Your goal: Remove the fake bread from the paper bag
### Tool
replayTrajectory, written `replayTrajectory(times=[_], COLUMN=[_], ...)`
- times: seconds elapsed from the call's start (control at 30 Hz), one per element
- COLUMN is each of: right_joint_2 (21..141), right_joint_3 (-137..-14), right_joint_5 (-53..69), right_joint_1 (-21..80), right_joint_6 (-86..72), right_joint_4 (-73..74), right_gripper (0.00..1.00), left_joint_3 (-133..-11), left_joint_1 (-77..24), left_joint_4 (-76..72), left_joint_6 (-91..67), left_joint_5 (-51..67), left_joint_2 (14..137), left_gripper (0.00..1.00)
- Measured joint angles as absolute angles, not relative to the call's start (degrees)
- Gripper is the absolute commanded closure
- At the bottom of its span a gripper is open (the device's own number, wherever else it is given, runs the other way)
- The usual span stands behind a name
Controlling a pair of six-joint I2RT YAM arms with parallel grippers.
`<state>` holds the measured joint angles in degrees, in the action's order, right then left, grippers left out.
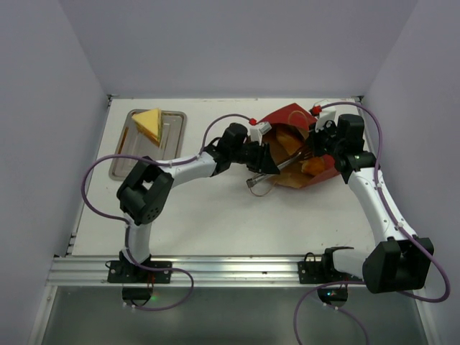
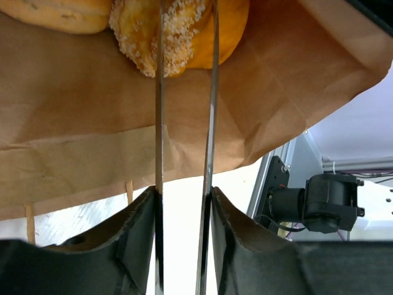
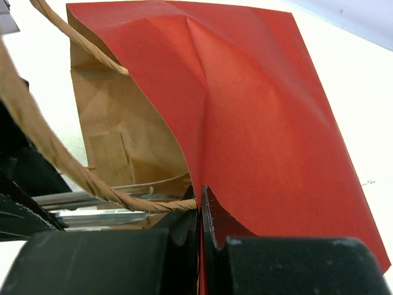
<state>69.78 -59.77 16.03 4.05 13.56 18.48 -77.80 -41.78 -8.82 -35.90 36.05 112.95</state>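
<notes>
— Red paper bag (image 1: 286,117) lies on its side on the desk (image 1: 215,223), right of centre in the top view, with the fake bread (image 2: 135,37) deep inside. How best to pull it out?
— Right claw (image 3: 201,206) is clamped on the bag's wall. Left claw (image 2: 186,18) holds metal tongs, their arms apart over the seeded roll. Close gently, then draw straight out.
— Any writing?
— None readable.

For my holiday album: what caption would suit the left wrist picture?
Two thin arms of metal tongs reach into the brown-lined paper bag toward a seeded bun.
</notes>
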Motion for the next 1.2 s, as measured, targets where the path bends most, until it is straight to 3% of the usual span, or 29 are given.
replayTrajectory(times=[0.03, 0.07, 0.27, 1.2], right_joint_2=[69.8, 69.8, 69.8, 69.6], right_joint_3=[-59.8, -59.8, -59.8, -59.8], right_joint_5=[16.0, 16.0, 16.0, 16.3], right_joint_1=[4.1, 4.1, 4.0, 3.3], right_joint_6=[13.6, 13.6, 13.6, 13.5], right_joint_4=[18.5, 18.5, 18.5, 18.5], right_gripper=[1.0, 1.0, 1.0, 1.0], left_joint_3=[-77.8, -77.8, -77.8, -65.2], left_joint_1=[-41.8, -41.8, -42.1, -36.9], left_joint_4=[-8.5, -8.3, -7.8, -6.2], left_joint_6=[-35.7, -35.7, -34.8, -35.0], left_joint_5=[36.1, 36.2, 36.2, 32.3], left_joint_2=[112.9, 112.9, 112.9, 98.0], left_gripper=[0.69, 0.82, 1.0, 1.0])
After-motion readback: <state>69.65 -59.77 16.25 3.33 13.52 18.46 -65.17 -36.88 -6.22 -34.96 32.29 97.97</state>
